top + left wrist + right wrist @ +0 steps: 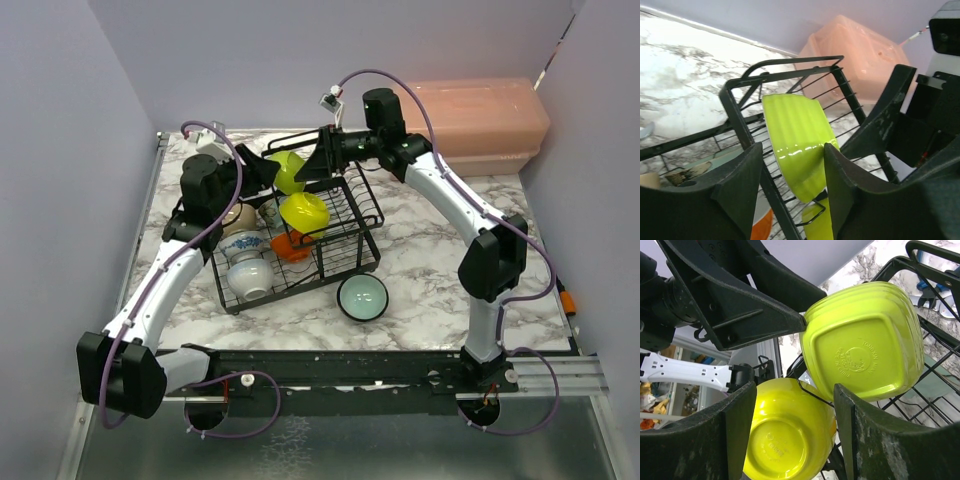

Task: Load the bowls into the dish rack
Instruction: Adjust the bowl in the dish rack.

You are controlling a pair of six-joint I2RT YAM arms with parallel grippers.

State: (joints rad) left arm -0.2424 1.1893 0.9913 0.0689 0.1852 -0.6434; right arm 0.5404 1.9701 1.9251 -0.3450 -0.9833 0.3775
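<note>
The black wire dish rack (345, 225) stands mid-table. A squarish yellow-green bowl (288, 172) (797, 135) stands on edge in its upper shelf, between the spread fingers of my open left gripper (266, 172) (792, 150), close to one finger, with a gap on the other side. My open right gripper (313, 167) (795, 390) hovers just behind that bowl (865, 347), gripping nothing. A round yellow bowl (304, 212) (785, 440) sits lower in the shelf. White (248, 278), blue-patterned (243, 243), beige (238, 215) and orange (292, 247) bowls lie in the lower tier. A pale teal bowl (362, 297) sits on the table.
A pink translucent lidded box (485, 120) (855, 55) stands at the back right against the wall. Grey walls close in the marble table (440, 260) on the left, right and rear. The two grippers are close together over the rack's back corner.
</note>
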